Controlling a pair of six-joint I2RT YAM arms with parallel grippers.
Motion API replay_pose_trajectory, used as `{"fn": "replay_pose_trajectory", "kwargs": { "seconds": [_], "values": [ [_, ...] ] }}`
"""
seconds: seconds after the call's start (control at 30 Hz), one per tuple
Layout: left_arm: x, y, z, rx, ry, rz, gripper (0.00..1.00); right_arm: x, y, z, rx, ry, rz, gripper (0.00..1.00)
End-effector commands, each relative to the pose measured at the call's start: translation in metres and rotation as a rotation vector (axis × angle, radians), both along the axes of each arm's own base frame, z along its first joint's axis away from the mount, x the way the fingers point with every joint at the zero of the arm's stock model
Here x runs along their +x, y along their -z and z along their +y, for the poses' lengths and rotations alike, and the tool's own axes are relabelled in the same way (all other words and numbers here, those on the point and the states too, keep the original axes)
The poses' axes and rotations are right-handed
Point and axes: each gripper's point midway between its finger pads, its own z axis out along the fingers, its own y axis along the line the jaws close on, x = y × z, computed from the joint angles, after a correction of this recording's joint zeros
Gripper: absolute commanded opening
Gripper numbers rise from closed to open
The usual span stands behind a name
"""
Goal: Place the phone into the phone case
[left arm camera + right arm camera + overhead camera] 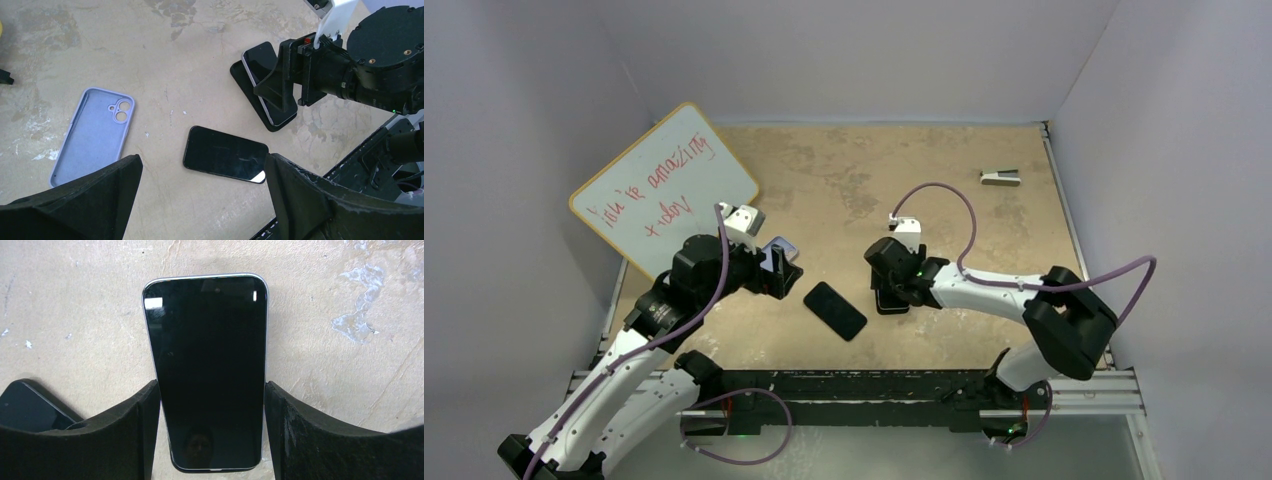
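Surface (874,170): tan, mottled. My left fingers (100,192): spread wide, holding nothing. My right fingers (295,425): clamped on the long edges of the phone (210,370), which is tilted off the surface. Phone case (92,135): hollow side up, ahead-left of my left fingers. Second black slab (225,159): lying flat, ahead of their gap.

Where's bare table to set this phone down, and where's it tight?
Free: the back stretch of table between whiteboard and small grey object. Crowded: near middle, where phone case, loose black slab, left gripper and right gripper holding the phone bunch.
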Motion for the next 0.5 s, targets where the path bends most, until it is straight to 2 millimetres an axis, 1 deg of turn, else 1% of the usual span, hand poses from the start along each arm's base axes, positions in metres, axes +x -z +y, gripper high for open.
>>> {"fn": "replay_pose_trajectory", "kwargs": {
  "seconds": [0.0,0.1,0.27,0.33,0.4,0.47],
  "values": [
    [0.003,-0.015,-0.003,-0.034,0.001,-0.033,0.98,0.01,-0.003,0.006,0.015,0.021,-0.047,0.48],
    [0.003,-0.015,-0.003,-0.035,0.0,-0.033,0.98,0.009,0.0,0.007,0.013,0.016,-0.037,0.49],
    [0.003,-0.015,-0.003,-0.034,0.0,-0.033,0.98,0.005,0.001,0.005,0.02,0.019,-0.024,0.6],
    [0.003,-0.015,-0.003,-0.033,0.0,-0.032,0.98,0.003,-0.002,0.005,0.033,0.018,-0.024,0.66],
    [0.003,-0.014,-0.004,-0.032,0.0,-0.03,0.98,0.001,-0.005,0.005,0.047,0.019,-0.024,0.75],
    [0.004,-0.013,-0.003,-0.031,-0.001,-0.028,0.98,-0.001,-0.008,0.005,0.057,0.017,-0.023,0.8]
  ]
}}
